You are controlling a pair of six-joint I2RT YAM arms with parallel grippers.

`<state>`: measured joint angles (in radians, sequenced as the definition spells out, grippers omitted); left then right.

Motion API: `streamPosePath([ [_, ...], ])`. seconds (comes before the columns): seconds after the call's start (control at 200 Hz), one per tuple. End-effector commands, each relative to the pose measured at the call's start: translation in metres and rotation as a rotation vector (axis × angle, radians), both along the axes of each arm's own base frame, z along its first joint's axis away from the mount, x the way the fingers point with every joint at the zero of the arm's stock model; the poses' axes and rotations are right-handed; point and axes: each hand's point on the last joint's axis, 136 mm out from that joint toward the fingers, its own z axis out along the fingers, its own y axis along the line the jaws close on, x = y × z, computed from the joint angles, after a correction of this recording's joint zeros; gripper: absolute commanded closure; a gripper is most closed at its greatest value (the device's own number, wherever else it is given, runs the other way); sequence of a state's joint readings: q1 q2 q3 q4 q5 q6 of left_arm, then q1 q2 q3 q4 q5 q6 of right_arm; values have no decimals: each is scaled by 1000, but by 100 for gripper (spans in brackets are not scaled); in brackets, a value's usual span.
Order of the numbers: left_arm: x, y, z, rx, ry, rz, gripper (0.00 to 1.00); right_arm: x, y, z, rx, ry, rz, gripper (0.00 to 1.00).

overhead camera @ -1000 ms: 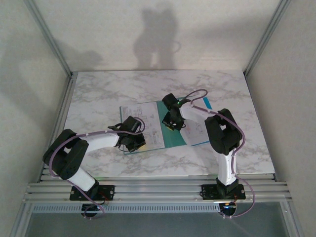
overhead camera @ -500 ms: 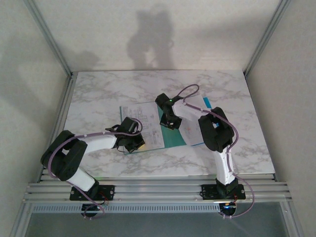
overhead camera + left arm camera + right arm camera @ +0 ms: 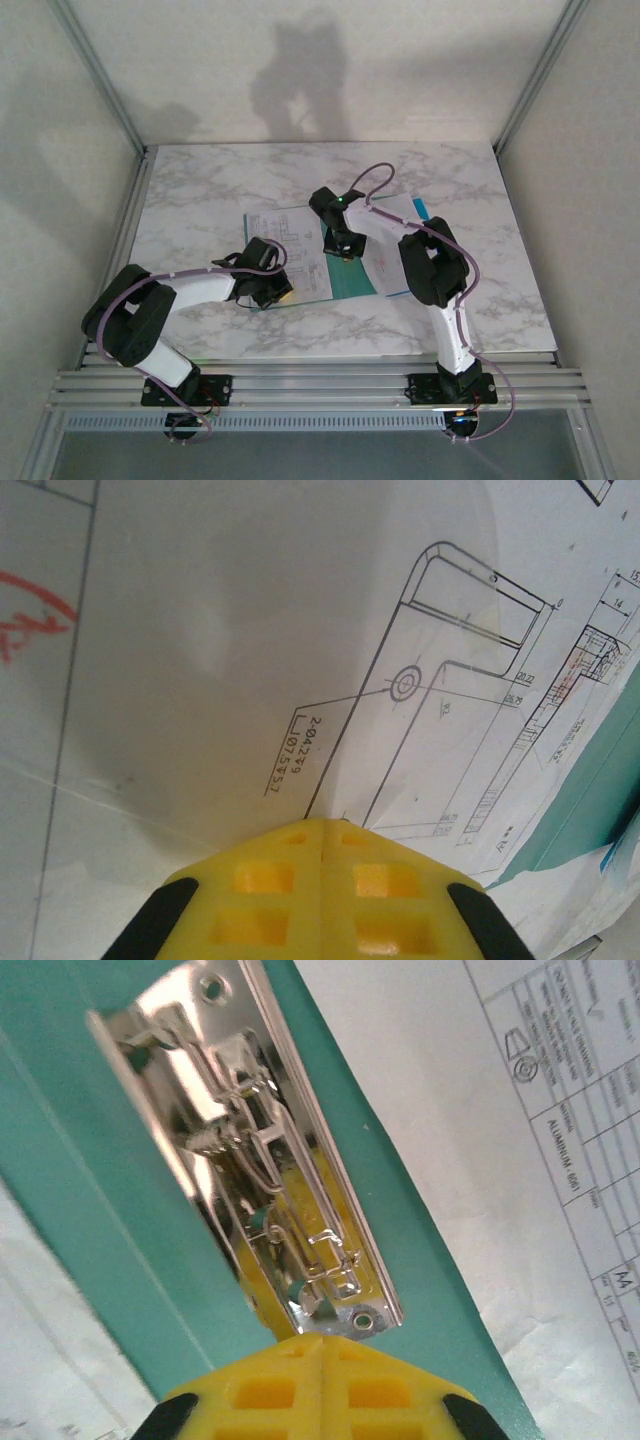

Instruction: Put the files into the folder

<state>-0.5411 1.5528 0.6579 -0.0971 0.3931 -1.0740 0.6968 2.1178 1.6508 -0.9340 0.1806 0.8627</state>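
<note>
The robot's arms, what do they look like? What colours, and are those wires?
The left arm and right arm are white tubes joined by bulky black joints, with a thin lilac cable looped along each. The left end effector and right end effector are yellow, with square recesses and black corners.

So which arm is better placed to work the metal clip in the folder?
The right. The right claw, shut, is right at the clip on the folder; the left claw, also shut, is over a sheet.
</note>
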Motion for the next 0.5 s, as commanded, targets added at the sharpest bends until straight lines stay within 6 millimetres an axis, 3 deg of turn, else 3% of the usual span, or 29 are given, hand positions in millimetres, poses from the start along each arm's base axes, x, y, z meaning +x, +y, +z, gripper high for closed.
streamPosePath([
  [0.0, -37, 47, -39, 192, 164, 56, 100, 9, -9, 41, -17, -85, -1, 94],
  [0.08, -35, 46, -39, 193, 162, 50, 100, 12, -4, 68, 43, -146, -13, 91],
  [0.175, -32, 45, -37, 194, 155, 43, 100, 11, -3, 83, 90, -178, -29, 83],
  [0.245, -31, 44, -37, 196, 154, 39, 100, 5, 0, 81, 151, -170, -38, 68],
  [0.37, -28, 43, -35, 198, 147, 31, 100, -2, 12, 77, 342, -186, -85, 30],
  [0.496, -27, 43, -35, 201, 143, 27, 100, 0, 26, 70, 547, -160, -167, 16],
])
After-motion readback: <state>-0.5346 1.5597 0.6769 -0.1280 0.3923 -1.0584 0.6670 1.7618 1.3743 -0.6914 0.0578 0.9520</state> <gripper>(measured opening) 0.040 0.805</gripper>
